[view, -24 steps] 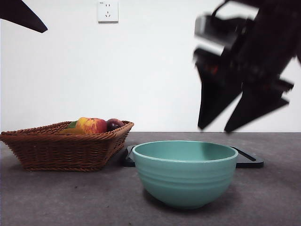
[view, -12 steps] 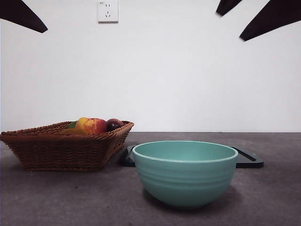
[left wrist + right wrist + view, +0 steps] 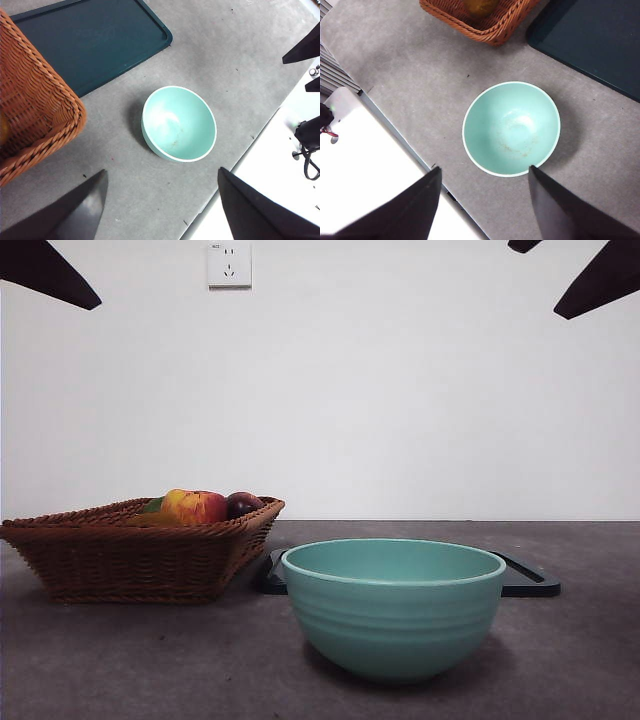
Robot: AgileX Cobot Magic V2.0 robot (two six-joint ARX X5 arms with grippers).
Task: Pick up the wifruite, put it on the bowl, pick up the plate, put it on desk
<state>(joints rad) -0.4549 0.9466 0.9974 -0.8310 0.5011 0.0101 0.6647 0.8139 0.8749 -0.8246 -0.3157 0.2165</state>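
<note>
Bowl (image 3: 393, 608): mint-green, ridged side, upright on the desk, centre-right foreground of the front view; interior bare in both wrist views, faint specks on the bottom.
Desk (image 3: 150, 660): dark grey, mottled; fills the lower third of the front view.
Basket (image 3: 130, 558): brown wicker, lower left of the front view, just left of the bowl and apart from it.
Apple (image 3: 195, 506): red and yellow, showing above the basket rim.
Plum (image 3: 243, 503): dark purple, touching the apple's right side.
Wifruite (image 3: 479, 6): orange-brown rounded fruit inside the basket, top centre of the right wrist view, cut by the frame edge; its top just showing over the basket rim in the front view.
Tray (image 3: 528, 578): dark, flat, on the desk behind the bowl, one corner beside the basket.
Socket (image 3: 229, 263): white, on the wall, upper left.
Left gripper (image 3: 162, 210): high above the desk, jaws wide apart, holding nothing; bowl in the frame centre.
Right gripper (image 3: 485, 205): raised over the bowl, jaws spread, holding nothing.
</note>
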